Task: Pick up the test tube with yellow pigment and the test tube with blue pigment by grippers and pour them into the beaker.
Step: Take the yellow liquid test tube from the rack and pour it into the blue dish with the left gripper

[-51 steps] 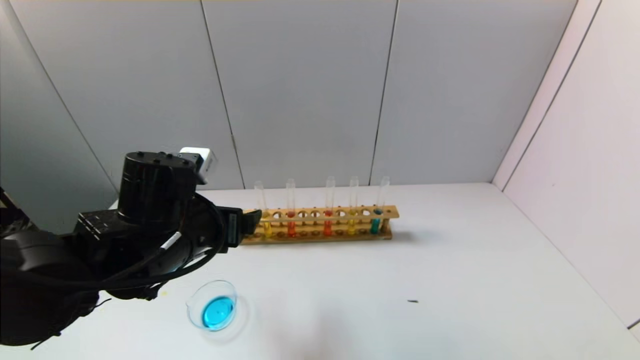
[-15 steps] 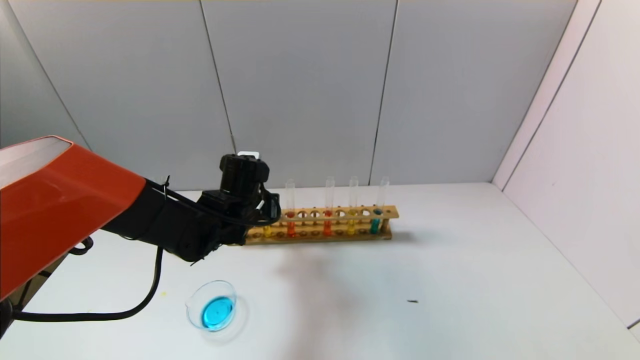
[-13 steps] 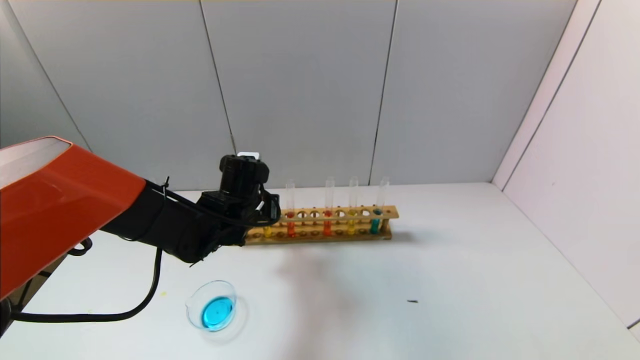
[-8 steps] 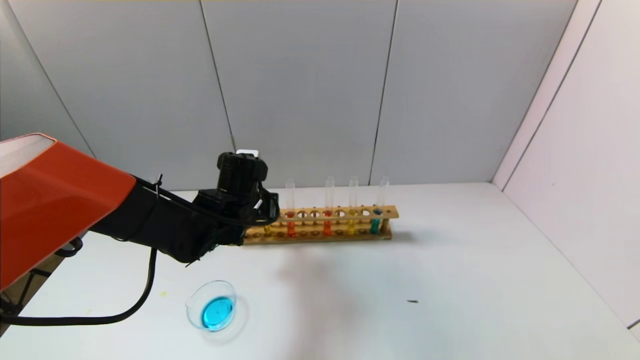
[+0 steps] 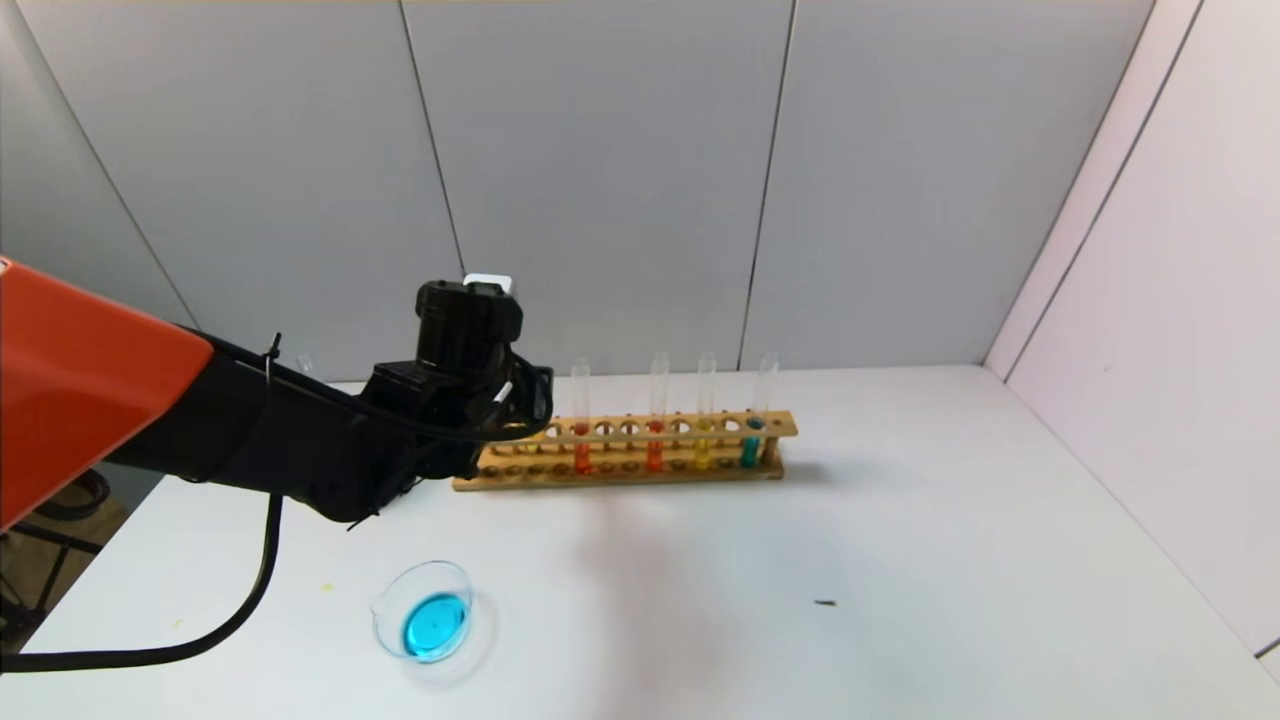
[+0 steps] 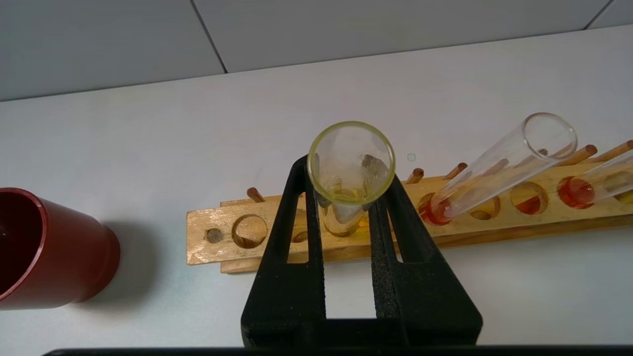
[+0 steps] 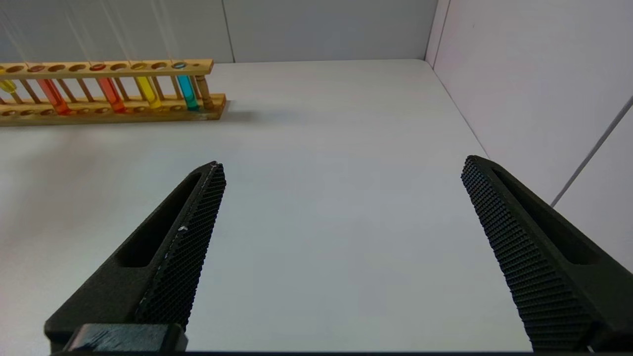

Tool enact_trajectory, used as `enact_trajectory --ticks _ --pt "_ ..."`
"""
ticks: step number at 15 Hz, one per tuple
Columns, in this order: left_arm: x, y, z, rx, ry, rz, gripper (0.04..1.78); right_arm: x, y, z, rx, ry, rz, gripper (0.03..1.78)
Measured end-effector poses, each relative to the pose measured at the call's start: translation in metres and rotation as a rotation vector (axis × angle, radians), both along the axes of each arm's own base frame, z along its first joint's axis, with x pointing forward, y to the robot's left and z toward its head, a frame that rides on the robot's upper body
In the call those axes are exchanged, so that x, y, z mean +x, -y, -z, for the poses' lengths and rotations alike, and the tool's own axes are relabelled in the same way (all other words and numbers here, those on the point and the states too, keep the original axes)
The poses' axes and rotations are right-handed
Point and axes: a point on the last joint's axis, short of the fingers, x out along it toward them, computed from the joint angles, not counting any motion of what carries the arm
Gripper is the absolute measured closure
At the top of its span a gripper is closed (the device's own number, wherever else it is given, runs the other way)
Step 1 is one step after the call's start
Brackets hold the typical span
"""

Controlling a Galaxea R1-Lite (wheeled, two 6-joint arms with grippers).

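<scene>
Since half a second ago the left gripper (image 6: pixel 350 184) has risen a little and drawn back toward the robot's left, and the leftmost yellow tube no longer shows in its hole in the head view; the left arm (image 5: pixel 90 390), orange then black, reaches in from the left edge to the rack's left end; a dark red cup (image 6: pixel 47 252) stands on the white table (image 5: pixel 900 560) just beyond that end of the rack; the left gripper's two black fingers (image 6: pixel 292 232) are pinched on the test tube with yellow pigment (image 6: pixel 350 173), seen from above, its open mouth upward and its lower part at the second hole of the wooden rack (image 5: pixel 680 430), with a little yellow liquid at the bottom; whether its base has cleared the hole I cannot tell; beside it an orange-red tube (image 6: pixel 494 170) leans in the rack; the beaker (image 5: pixel 428 612), with blue liquid in it, sits on the table near the front, well apart from the rack; farther right the rack holds a second yellow tube (image 5: pixel 705 420), and the test tube with blue pigment (image 5: pixel 755 425) stands upright near the right end; the right gripper (image 7: pixel 341 207) hangs low over bare table on the right, well apart from the rack, its fingers spread wide and holding nothing.
</scene>
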Motion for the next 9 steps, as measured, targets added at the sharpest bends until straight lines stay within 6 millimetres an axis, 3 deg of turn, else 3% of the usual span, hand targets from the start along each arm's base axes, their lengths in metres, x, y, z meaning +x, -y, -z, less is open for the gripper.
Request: enact_trajectory --ticks 9 --pt "-0.002 -0.003 -0.036 0.022 0.064 0.005 1.51 0.000 0.000 0.000 0.000 0.000 0.000 0.07"
